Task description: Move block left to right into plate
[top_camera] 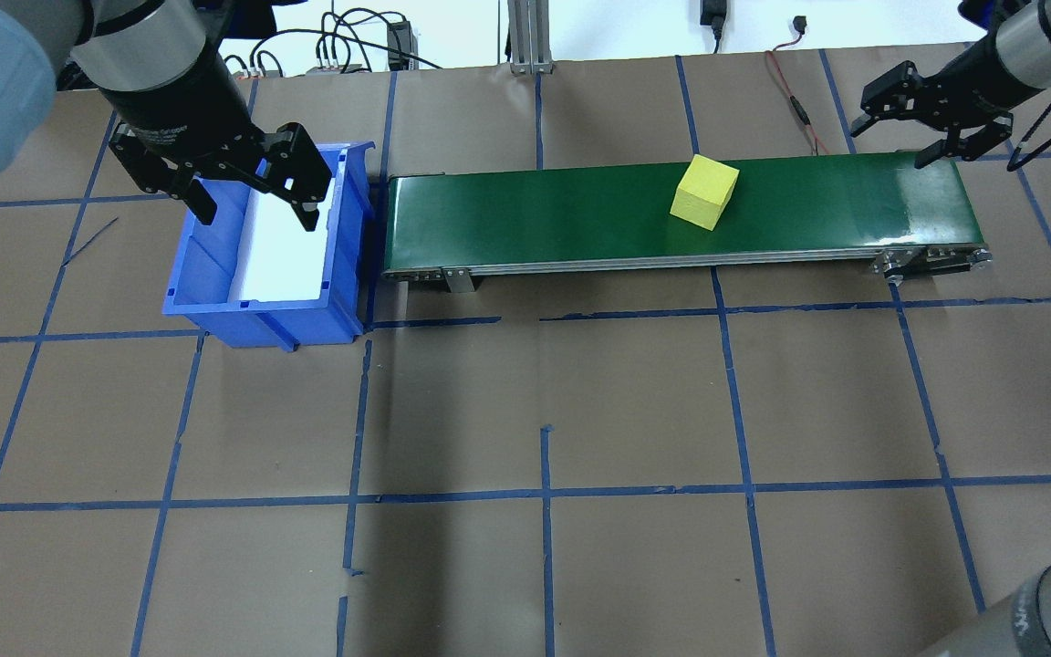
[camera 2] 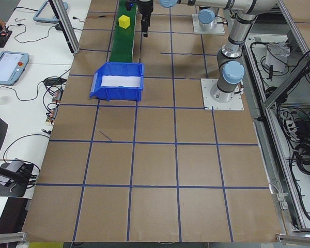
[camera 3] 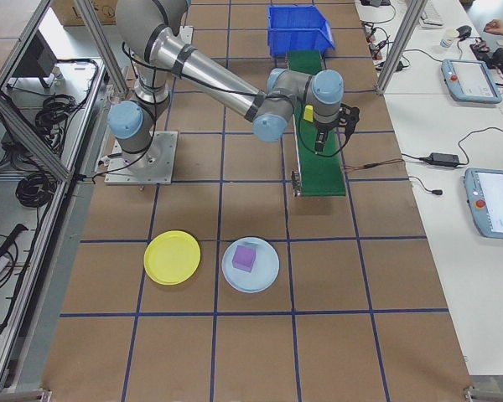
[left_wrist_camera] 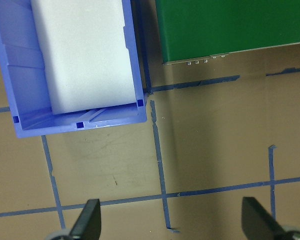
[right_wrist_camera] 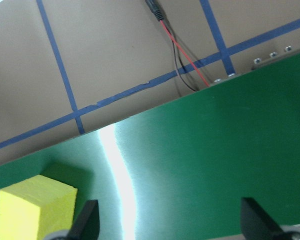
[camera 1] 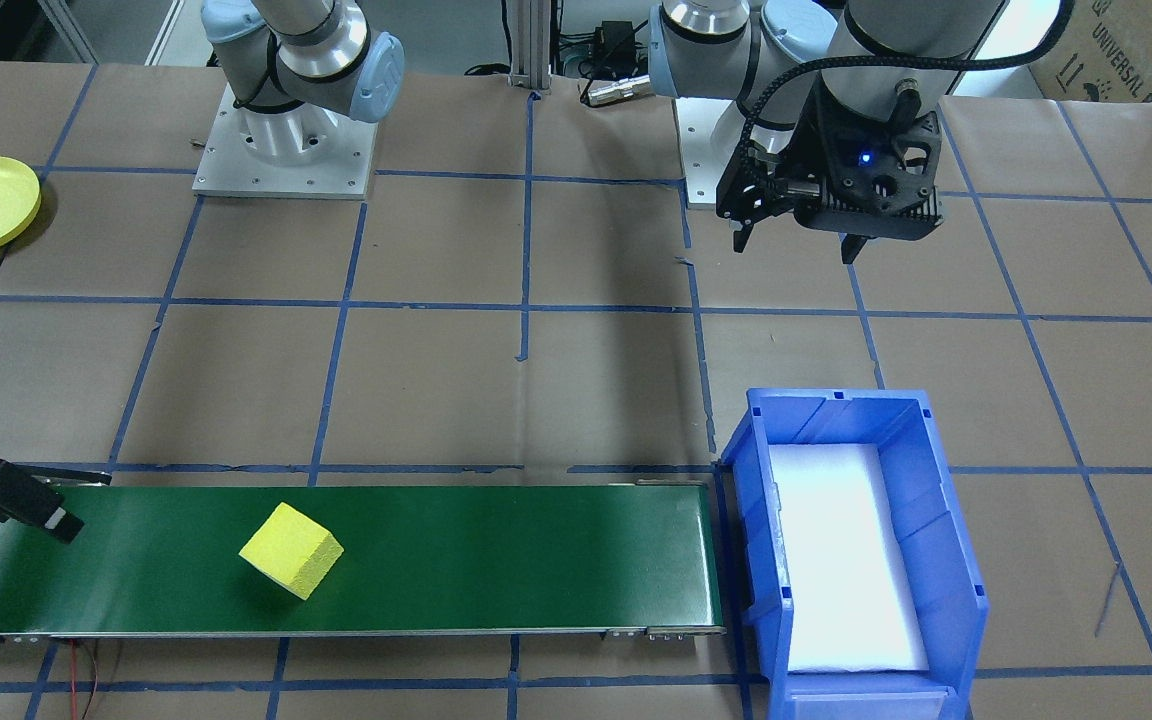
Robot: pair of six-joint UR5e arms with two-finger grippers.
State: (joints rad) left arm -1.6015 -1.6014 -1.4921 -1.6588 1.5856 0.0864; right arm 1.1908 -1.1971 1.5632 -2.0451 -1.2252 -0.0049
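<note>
— Where is the yellow block sitting relative to the jaws?

— It is lying on the green conveyor belt, well short of the right gripper, which is hovering wide-jawed and empty over the belt's end. The left gripper is hanging with its jaws spread above the table beside the blue bin.

— And the yellow plate?

— The right-side view is showing it whole on the table beside a pale blue plate carrying a purple cube; the overhead view is missing both.
</note>
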